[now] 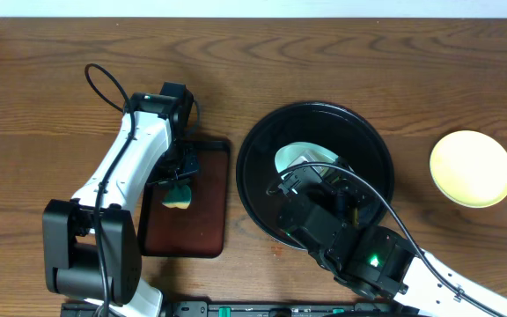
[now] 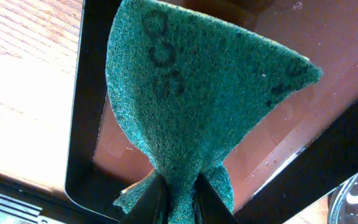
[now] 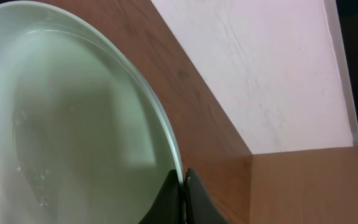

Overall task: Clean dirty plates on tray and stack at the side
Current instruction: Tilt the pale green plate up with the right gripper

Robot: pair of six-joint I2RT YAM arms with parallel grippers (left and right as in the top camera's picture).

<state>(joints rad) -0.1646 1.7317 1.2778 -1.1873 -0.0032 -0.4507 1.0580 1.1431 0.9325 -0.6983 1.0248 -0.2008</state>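
The large round black tray point(image 1: 258, 180) sits at the table's middle. My right gripper point(image 1: 311, 180) is over it, shut on the rim of a white/pale-blue plate point(image 1: 299, 157), which is lifted and tilted; in the right wrist view the plate point(image 3: 73, 124) fills the left and my fingers point(image 3: 182, 196) pinch its edge. A pale yellow plate point(image 1: 471, 168) lies on the table at the right. My left gripper point(image 1: 183, 172) is shut on a green scouring sponge point(image 1: 179, 195) above the brown tray; the sponge point(image 2: 191, 87) hangs from my fingers point(image 2: 182, 202). No third plate shows.
A dark-brown rectangular tray point(image 1: 201, 220) lies left of the black tray, under my left gripper; its glossy wet floor point(image 2: 328, 68) shows in the left wrist view. The left arm's cable loops at the back left. A pale wall lies beyond the table's far edge.
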